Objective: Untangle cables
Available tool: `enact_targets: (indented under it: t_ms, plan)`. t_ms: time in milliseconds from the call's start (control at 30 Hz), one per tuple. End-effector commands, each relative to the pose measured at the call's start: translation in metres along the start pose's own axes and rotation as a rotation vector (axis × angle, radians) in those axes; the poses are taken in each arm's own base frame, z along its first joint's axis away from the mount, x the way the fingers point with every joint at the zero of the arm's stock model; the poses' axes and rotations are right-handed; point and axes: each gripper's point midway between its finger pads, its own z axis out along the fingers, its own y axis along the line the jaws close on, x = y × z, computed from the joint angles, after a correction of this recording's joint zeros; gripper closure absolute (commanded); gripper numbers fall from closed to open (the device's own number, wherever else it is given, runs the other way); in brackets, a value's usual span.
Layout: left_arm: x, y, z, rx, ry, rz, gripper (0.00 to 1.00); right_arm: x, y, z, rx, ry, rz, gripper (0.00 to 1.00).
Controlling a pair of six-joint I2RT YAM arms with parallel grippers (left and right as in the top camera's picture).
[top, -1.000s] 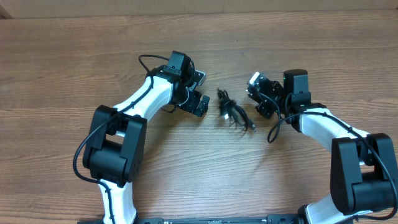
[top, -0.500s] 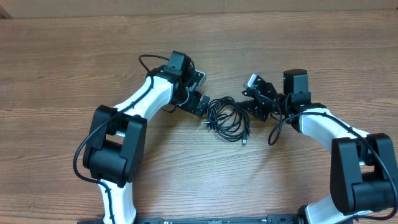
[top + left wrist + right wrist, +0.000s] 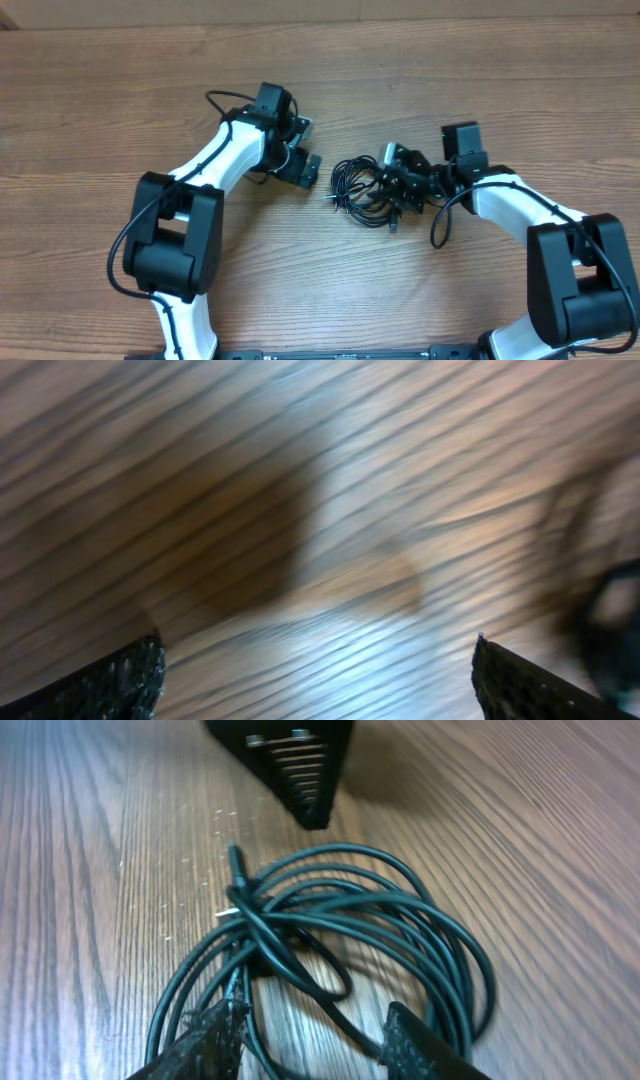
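The cables [image 3: 356, 186] lie as one loose coil of thin black cord on the wooden table [image 3: 120, 90], between the two arms. In the right wrist view the cables [image 3: 255, 910] fill the middle, with a small plug [image 3: 236, 860] pointing away. My right gripper [image 3: 391, 183] is low over the coil's right side. Its jaws stand apart, and the right gripper [image 3: 315, 1038] straddles a few strands without pinching them. My left gripper [image 3: 306, 149] is wide open a little left of the coil. The left gripper [image 3: 320, 680] shows only blurred wood between its tips.
A black ribbed finger [image 3: 292, 765] of the left gripper shows just beyond the coil in the right wrist view. Both white arms [image 3: 225, 155] reach in from the near edge. One plug end [image 3: 393, 228] trails toward the front.
The bundle went from a tight clump to a spread coil on the table. My right gripper opened and moved left onto it. The left arm swung slightly left.
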Motion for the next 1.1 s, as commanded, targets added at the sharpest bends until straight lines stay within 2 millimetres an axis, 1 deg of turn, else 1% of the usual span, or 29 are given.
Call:
enact_targets:
  t_ms: [0,67,133,267,300,367,500,533,667,767,933,1067]
  plan:
    - [0.046,0.028,0.028,-0.124,0.135,-0.055,0.00,-0.011,-0.008,0.004,0.053,0.053,-0.181,0.51]
    - [0.032,0.022,0.016,-0.126,0.076,-0.014,0.00,-0.009,-0.011,0.010,0.084,0.104,-0.212,0.50]
    - [0.023,0.019,0.010,-0.146,0.038,0.010,0.00,-0.008,-0.014,0.014,0.109,0.143,-0.237,0.50]
    - [0.019,0.015,0.009,-0.160,0.022,0.026,0.00,-0.007,-0.014,0.018,0.124,0.177,-0.263,0.65]
    - [0.020,0.013,0.009,-0.154,0.026,0.023,0.00,-0.006,-0.013,0.018,0.121,0.179,-0.260,0.68]
    - [0.021,0.011,0.010,-0.144,0.026,0.011,0.00,-0.006,-0.012,0.018,0.118,0.182,-0.256,0.70]
    - [0.020,0.010,0.010,-0.136,0.024,0.004,0.00,-0.005,-0.012,0.018,0.118,0.182,-0.256,0.85]
    - [0.021,0.010,0.010,-0.136,0.025,0.004,0.01,-0.006,-0.012,0.018,0.118,0.182,-0.257,0.87]
    - [0.022,0.010,0.010,-0.136,0.029,0.004,0.00,-0.008,-0.012,0.019,0.117,0.171,-0.261,0.88]
    - [0.021,0.007,0.010,-0.116,0.028,0.004,0.00,-0.010,-0.010,0.020,0.105,0.155,-0.261,0.84]
    - [0.021,0.001,0.011,-0.081,0.028,0.002,0.00,-0.014,-0.008,0.020,0.094,0.132,-0.266,0.84]
    - [0.022,-0.009,0.011,-0.023,0.029,-0.029,0.01,-0.015,-0.007,0.021,0.087,0.124,-0.266,0.87]
